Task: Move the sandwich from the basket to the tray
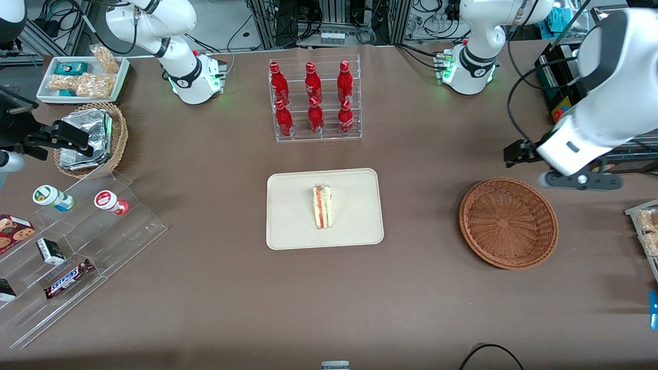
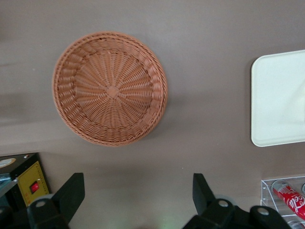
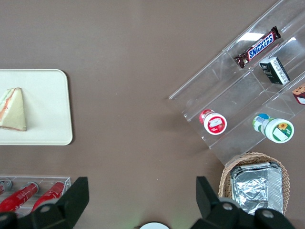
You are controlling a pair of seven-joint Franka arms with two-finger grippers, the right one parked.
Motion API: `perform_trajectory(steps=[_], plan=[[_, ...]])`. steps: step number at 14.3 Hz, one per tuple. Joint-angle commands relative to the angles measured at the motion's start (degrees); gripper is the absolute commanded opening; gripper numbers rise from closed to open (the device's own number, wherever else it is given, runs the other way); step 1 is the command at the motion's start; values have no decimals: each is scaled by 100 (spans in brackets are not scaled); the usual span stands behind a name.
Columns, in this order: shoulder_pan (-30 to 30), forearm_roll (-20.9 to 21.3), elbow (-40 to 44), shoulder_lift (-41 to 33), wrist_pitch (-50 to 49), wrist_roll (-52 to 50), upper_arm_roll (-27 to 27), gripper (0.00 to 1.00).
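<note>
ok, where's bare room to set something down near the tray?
Bare table between the tray and the basket, and between tray and bottle rack. The tray is free around the sandwich. The basket is empty; the open gripper hovers beside it. Crowded by the acrylic snack shelf.

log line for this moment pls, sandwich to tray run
sandwich: lying on tray | basket: empty | gripper: open, holding nothing, raised above table beside basket | placement looks done
</note>
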Motion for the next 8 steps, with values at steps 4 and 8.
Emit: perform_trajectory(steps=[4,8], plan=[[642,51,316,-285,-135,98,-313,100],[642,34,282,-373,-231,98,-138,100]])
